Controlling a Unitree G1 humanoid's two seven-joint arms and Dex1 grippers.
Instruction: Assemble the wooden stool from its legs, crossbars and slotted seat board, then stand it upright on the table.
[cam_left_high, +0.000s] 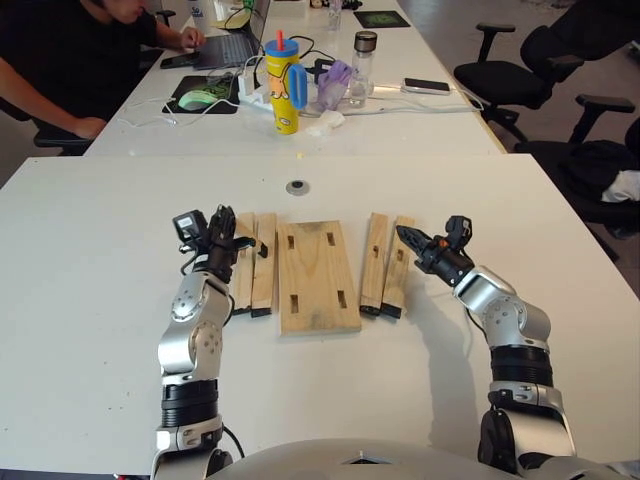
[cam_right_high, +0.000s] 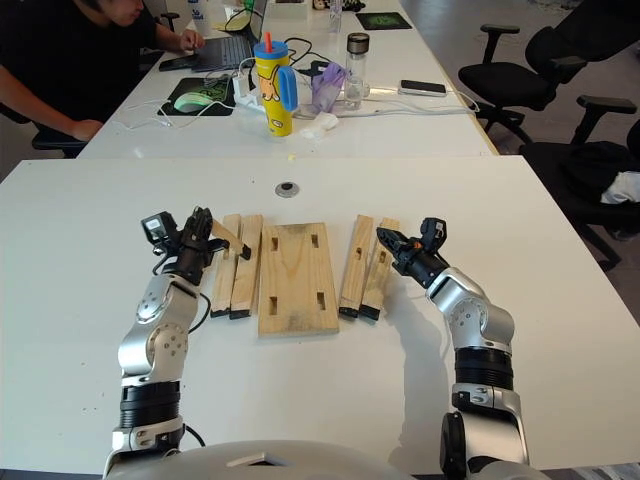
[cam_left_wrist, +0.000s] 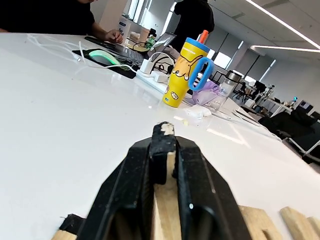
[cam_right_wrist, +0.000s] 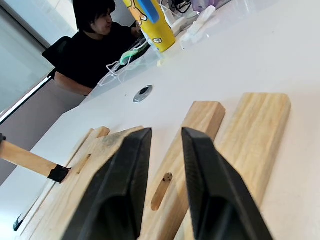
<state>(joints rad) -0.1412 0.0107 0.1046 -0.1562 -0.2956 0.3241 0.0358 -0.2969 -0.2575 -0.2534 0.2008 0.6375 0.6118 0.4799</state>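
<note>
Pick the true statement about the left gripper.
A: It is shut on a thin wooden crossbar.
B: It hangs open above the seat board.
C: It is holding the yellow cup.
A: the left gripper has both fingers pressed against the crossbar, whose end sticks out between them in the left wrist view.

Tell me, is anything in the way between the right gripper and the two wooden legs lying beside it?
Nothing visible stands in the way. The open right gripper is right at the two legs, with no other object between them.
</note>
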